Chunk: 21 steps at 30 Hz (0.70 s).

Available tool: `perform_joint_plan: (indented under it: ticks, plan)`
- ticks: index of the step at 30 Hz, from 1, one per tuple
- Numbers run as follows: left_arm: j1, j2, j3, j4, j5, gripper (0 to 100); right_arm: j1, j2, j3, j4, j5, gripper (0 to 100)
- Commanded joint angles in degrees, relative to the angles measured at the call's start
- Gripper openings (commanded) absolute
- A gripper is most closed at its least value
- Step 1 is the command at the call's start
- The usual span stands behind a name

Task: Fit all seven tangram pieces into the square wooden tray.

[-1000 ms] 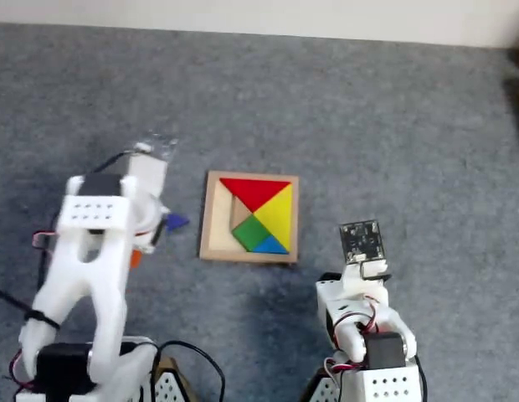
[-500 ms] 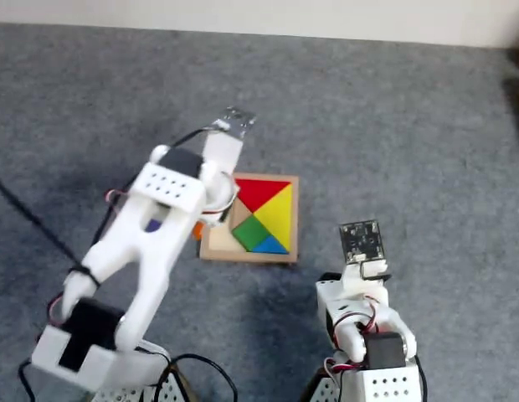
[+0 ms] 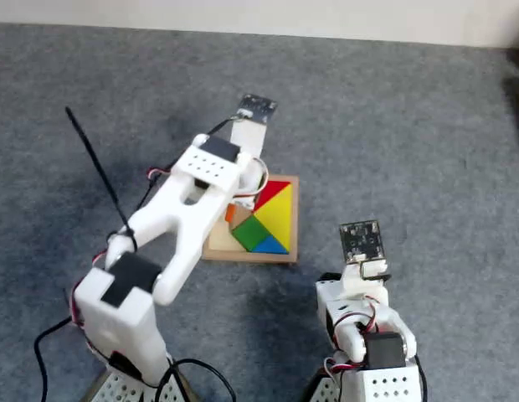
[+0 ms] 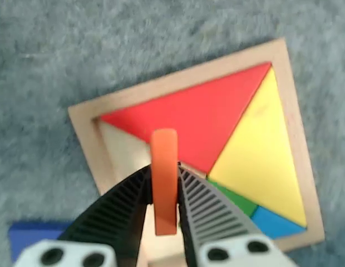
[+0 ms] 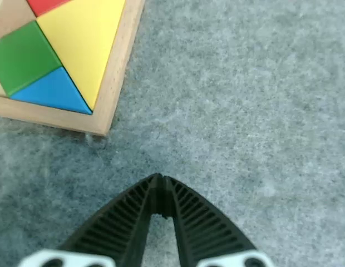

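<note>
Grey carpet (image 3: 410,126), pale strip (image 3: 326,15) behind, left gripper (image 4: 164,168) holding orange piece (image 4: 163,146)

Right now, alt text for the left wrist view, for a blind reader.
The left tool grips an orange piece edge-on over the bare part of the wooden tray, beside red, yellow, green and blue pieces already seated. A darker blue piece lies on the carpet outside.

Two arms recorded: left arm (image 3: 180,226) was stretched forward and angled toward the right arm (image 3: 366,331), left gripper (image 4: 164,171) pointed down with jaws pinched on an orange piece (image 4: 163,146); the right arm sat folded near its base, right gripper (image 5: 159,186) pointed down, jaws pressed together.
</note>
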<state>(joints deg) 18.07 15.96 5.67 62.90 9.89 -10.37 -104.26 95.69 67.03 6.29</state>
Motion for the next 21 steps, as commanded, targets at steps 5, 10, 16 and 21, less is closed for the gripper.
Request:
perform_joint_plan:
  ticks: [5,10,16,21]
  plan:
    - [1.19,5.23,-7.87,1.32,1.05,12,0.66,-0.75,6.02,0.48,0.53,0.5]
    - [0.4,6.2,-9.89,4.57,1.05,17,0.66,-0.75,6.02,0.48,0.53,0.5]
    - [-2.77,5.85,-10.77,5.19,0.79,17,0.66,-0.75,6.02,0.48,0.53,0.5]
    - [-5.67,5.85,-10.77,5.27,0.7,17,0.66,-0.75,6.02,0.48,0.53,0.5]
